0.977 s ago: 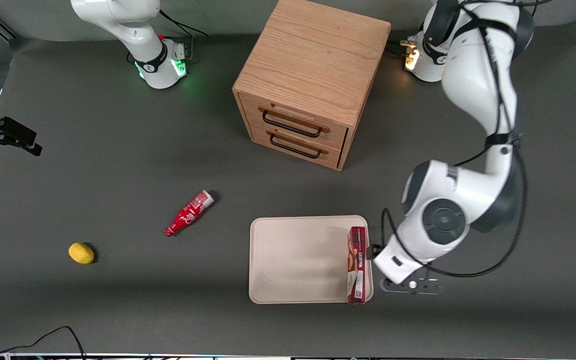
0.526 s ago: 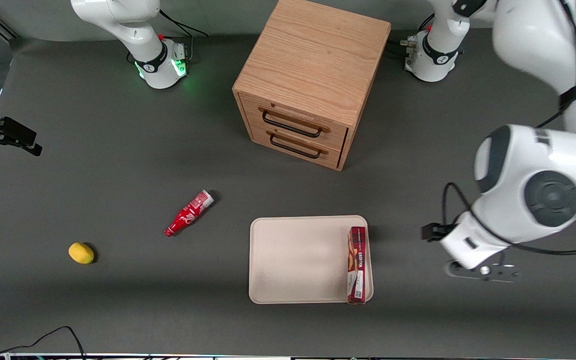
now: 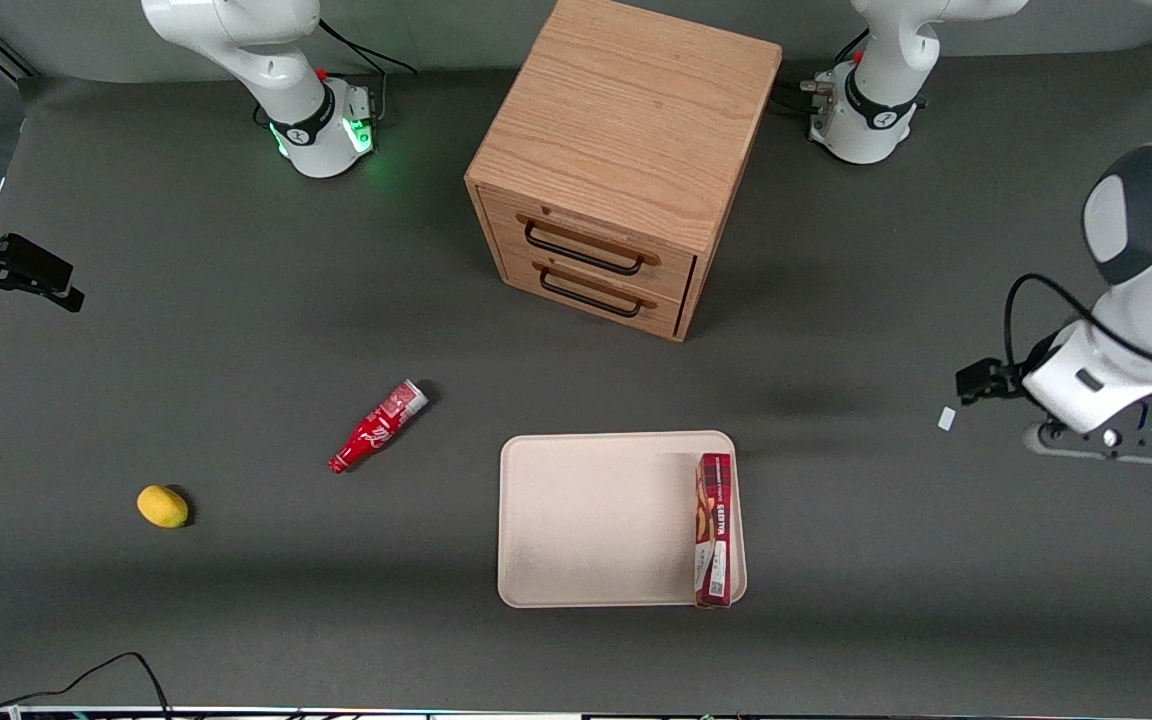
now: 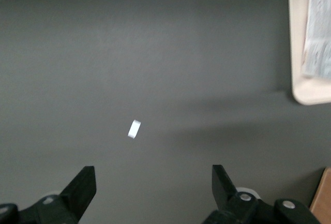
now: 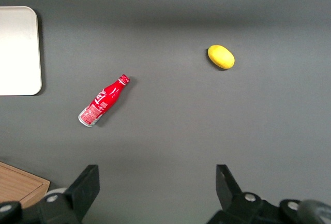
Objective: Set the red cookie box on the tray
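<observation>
**Desk:** While we are filing this one, where is the red cookie box (image 3: 714, 529) lying?

**Field:** We are seeing it flat in the tray (image 3: 596, 520), pressed along the rim at the working arm's end, its long axis running toward the front camera. The white-labelled end is sitting nearest that camera and appears to ride on the rim there. We are judging the placement essentially done.

**Desk:** And the gripper (image 3: 1096, 441)?

**Field:** It is hovering over bare table, well apart from the tray, toward the working arm's end. In the wrist view its fingers (image 4: 83, 185) are standing spread wide with nothing between them, only a small white scrap (image 4: 134, 129) on the mat below.

**Desk:** How are we describing the box as a thing to handle?

**Field:** We are calling it light, probably: thin cardboard, stiff along its length but likely to dent under a hard pinch, with breakable contents. The printed faces are looking smooth, so a slip is possible. If a regrasp were needed, we are suggesting a hold across the narrow width near the middle, jaws on the long sides, so it does not tip.

**Desk:** Anything else in shot?

**Field:** We are noting a wooden drawer cabinet (image 3: 626, 160), a small red bottle (image 3: 377, 426) and a yellow lemon-like fruit (image 3: 162, 506), all well apart from the tray.
</observation>
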Action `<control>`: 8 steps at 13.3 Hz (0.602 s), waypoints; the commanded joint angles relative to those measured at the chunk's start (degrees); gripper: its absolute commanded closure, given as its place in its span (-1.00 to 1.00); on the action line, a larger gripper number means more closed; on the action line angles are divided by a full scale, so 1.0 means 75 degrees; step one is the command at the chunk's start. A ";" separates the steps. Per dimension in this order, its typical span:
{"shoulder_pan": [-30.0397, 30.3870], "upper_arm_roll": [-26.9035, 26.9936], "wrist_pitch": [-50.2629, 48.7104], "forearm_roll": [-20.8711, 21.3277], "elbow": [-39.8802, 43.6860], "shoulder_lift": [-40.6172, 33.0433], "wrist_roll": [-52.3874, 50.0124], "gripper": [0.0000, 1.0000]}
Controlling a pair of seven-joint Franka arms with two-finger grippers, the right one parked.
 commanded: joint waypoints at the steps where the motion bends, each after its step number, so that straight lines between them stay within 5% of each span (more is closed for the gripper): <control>1: 0.0430 -0.0052 -0.0094 0.0018 -0.0965 -0.1083 0.0738 -1.00; 8: 0.0514 -0.0052 -0.1853 0.0018 0.0768 -0.0769 0.0787 -1.00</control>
